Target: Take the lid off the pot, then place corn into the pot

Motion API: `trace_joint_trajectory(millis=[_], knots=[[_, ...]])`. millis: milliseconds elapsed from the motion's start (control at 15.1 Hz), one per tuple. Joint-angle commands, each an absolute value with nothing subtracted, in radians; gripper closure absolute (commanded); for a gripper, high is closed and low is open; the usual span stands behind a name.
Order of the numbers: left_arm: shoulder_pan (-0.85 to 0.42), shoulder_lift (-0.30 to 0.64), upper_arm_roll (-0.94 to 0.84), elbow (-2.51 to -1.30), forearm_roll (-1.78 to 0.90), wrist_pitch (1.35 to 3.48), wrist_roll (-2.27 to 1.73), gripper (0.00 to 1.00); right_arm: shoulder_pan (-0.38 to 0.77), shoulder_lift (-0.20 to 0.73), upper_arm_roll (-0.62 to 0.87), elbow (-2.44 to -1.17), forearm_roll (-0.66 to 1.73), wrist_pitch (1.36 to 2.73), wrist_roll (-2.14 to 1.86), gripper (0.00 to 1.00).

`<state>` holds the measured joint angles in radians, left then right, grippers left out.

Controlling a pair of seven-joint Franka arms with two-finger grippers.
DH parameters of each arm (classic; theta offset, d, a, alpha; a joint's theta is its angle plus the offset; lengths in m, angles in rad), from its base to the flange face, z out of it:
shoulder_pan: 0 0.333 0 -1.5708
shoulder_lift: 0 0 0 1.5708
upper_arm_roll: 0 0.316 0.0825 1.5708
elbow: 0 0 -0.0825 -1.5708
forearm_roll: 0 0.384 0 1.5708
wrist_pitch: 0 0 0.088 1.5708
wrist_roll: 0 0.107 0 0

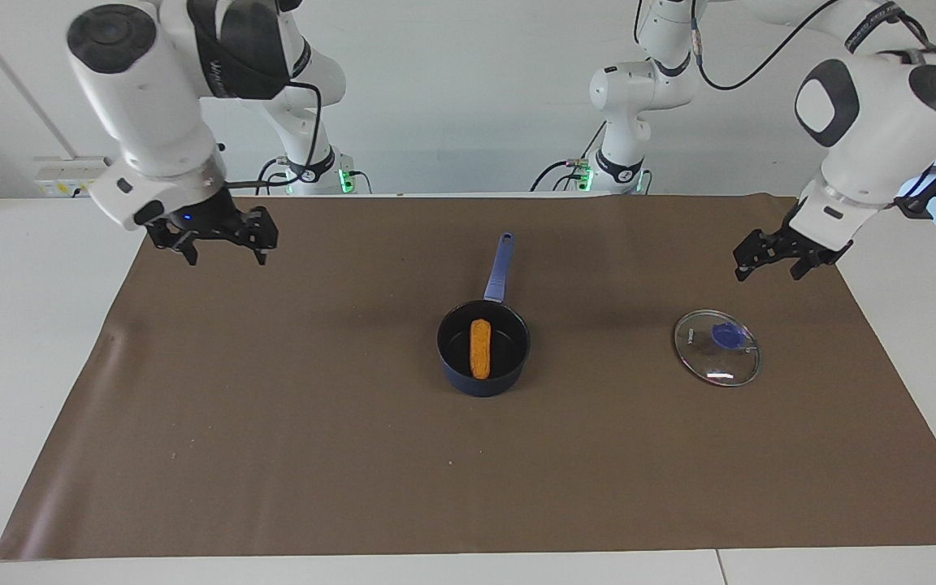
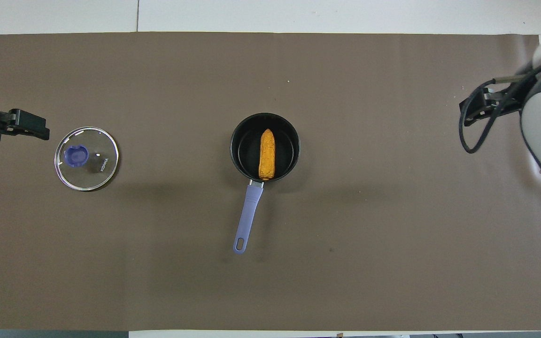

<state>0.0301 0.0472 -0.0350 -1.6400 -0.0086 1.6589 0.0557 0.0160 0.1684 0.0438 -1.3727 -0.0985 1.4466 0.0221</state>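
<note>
The dark blue pot [image 1: 468, 382] stands mid-table with its long blue handle [image 1: 500, 268] pointing toward the robots. The yellow-orange corn [image 1: 480, 348] lies inside it, also seen in the overhead view [image 2: 266, 154] within the pot's rim [image 2: 234, 150]. The glass lid [image 1: 718, 348] with its blue knob lies flat on the mat toward the left arm's end, beside the pot [image 2: 86, 158]. My left gripper [image 1: 777, 262] is open and empty, raised over the mat near the lid [image 2: 33, 127]. My right gripper [image 1: 216, 240] is open and empty, raised over the mat's corner at the right arm's end [image 2: 472, 109].
A brown mat [image 1: 273, 422] covers most of the white table [image 1: 13, 325]. A socket box [image 1: 74, 175] sits by the wall at the right arm's end.
</note>
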Motion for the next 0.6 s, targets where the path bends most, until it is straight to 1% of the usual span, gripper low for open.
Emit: trace_joint_trajectory(millis=[0,132,199,265,397,463,529], knots=[[0.021,-0.02,-0.029,-1.712,0.012,1.614,0.044,0.0,-0.014,0.075,0.061,-1.534,-0.097,1.473,-0.001,0.0],[0.02,-0.054,-0.029,-1.784,0.014,1.627,0.051,0.0,-0.006,0.071,0.04,-1.554,-0.095,1.485,0.003,0.0],[0.02,-0.058,-0.031,-1.79,0.014,1.631,0.055,0.0,-0.002,0.052,0.038,-1.569,-0.095,1.483,-0.001,0.0],[0.02,-0.052,-0.029,-1.781,0.015,1.632,0.055,0.0,0.002,0.025,0.029,-1.595,-0.094,1.483,-0.003,0.0],[-0.014,-0.035,-0.028,-1.729,0.018,1.62,0.046,0.0,0.049,-0.009,-0.026,-1.644,-0.094,1.491,-0.011,0.0],[-0.017,-0.025,-0.028,-1.709,0.017,1.62,0.04,0.0,0.049,-0.003,-0.029,-1.638,-0.068,1.532,-0.002,0.0],[-0.034,-0.02,-0.026,-1.694,0.015,1.618,0.023,0.0,0.049,0.005,-0.046,-1.632,-0.026,1.532,-0.002,0.0]])
